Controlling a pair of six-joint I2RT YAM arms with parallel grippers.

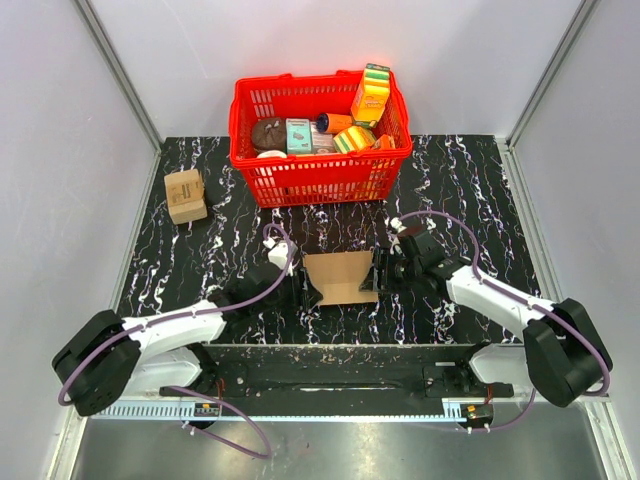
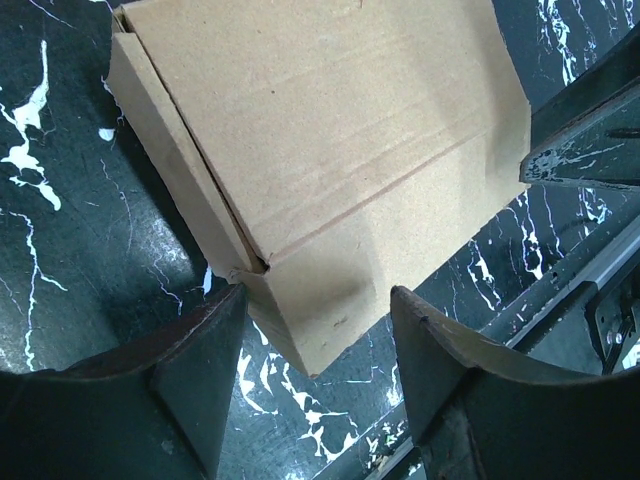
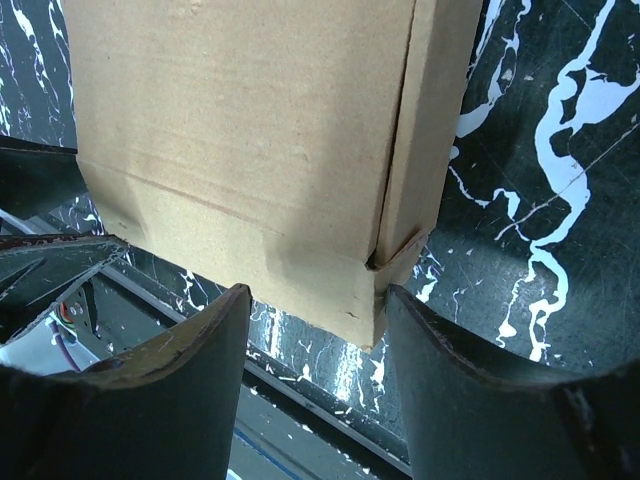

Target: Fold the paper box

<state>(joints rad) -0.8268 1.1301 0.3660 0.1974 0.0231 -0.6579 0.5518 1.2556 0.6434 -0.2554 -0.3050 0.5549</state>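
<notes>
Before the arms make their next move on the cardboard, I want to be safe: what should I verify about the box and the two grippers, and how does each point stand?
1. Left gripper jaws spread around a near corner of the paper box: ok.
2. Right gripper jaws spread around the box's other near corner: ok.
3. Fingers pressing the cardboard: cannot tell.
4. Box lies on the table between both grippers: ok.
5. Red basket stands apart behind the box: ok.
6. Fold finished: not ok, the corner seams gape in both wrist views.
</notes>
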